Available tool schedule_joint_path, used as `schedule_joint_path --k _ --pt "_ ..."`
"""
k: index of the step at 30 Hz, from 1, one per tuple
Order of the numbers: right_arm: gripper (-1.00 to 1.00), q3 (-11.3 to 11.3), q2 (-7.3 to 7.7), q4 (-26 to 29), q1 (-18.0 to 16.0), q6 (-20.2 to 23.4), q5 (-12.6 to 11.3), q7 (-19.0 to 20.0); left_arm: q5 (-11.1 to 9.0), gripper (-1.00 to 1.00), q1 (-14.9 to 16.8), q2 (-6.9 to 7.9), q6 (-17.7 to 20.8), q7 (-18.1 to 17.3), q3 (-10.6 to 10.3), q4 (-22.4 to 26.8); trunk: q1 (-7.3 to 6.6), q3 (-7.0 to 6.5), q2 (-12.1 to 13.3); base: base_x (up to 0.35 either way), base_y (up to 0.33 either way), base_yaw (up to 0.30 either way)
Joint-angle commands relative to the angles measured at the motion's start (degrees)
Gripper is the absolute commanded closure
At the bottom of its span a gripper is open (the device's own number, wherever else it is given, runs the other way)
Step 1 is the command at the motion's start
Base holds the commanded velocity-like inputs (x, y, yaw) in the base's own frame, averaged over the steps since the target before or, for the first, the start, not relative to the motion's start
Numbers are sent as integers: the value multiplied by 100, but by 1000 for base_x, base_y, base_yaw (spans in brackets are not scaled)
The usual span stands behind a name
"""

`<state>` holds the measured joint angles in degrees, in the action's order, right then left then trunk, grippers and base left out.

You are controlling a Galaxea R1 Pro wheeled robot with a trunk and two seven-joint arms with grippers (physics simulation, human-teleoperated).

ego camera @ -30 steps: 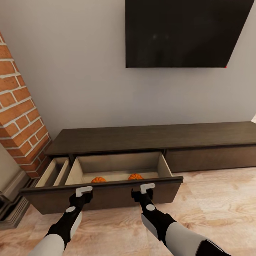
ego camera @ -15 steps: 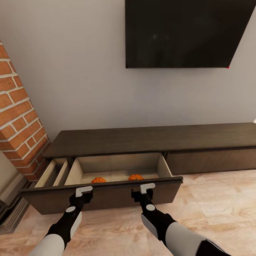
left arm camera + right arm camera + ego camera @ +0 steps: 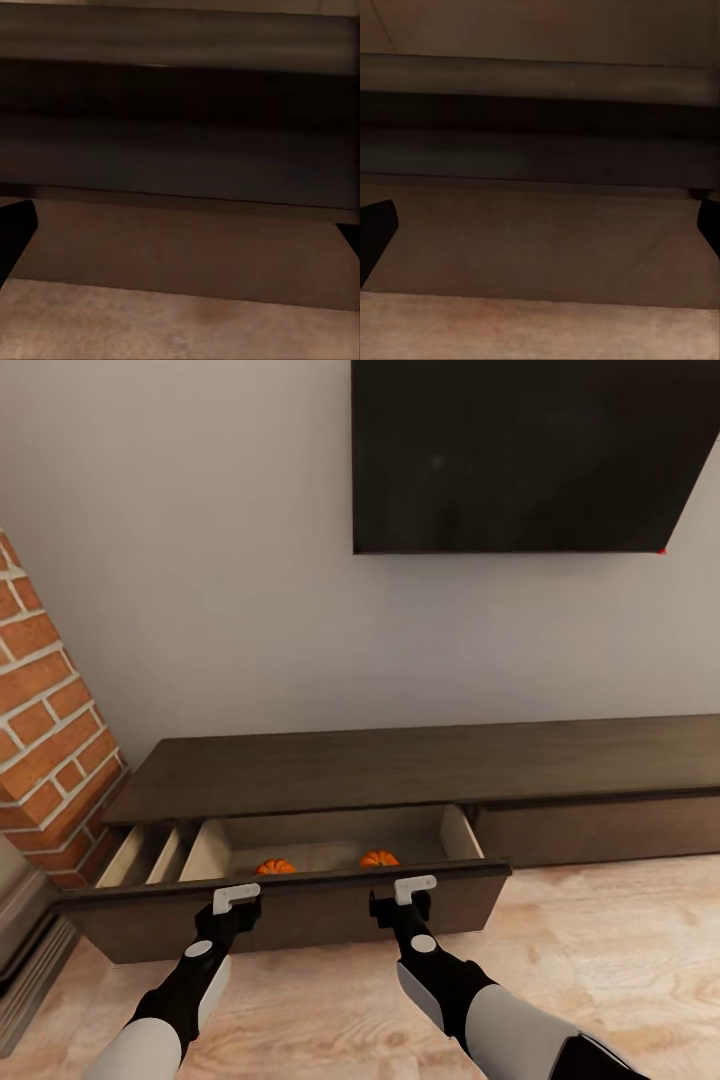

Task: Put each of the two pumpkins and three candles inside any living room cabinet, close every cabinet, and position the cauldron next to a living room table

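While we push: both grippers, left and right, press the drawer front.
Fingers: spread wide, holding nothing.
Pumpkins: inside drawer.
Risk: uneven pushing could jam it.

Grey wall, brick pillar, wood floor

A plain grey wall is seen behind, with a black screen mounted high on it. A red brick pillar is set at the left, above what may be a grey skirting. Pale wood-grain floor is laid below, evenly lit.
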<state>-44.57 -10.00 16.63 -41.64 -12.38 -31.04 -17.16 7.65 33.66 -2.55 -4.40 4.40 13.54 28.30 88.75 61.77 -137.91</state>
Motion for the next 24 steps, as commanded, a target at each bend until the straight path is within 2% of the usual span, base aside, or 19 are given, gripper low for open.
schedule_joint_path --k 1,24 --pt "-100 1 0 2 -2 -1 10 -7 0 -100 0 0 0 0 0 0 0 0 0 214 0 0" --pt "-100 1 0 6 -2 -1 10 -7 0 -100 0 0 0 0 0 0 0 0 0 204 0 0"
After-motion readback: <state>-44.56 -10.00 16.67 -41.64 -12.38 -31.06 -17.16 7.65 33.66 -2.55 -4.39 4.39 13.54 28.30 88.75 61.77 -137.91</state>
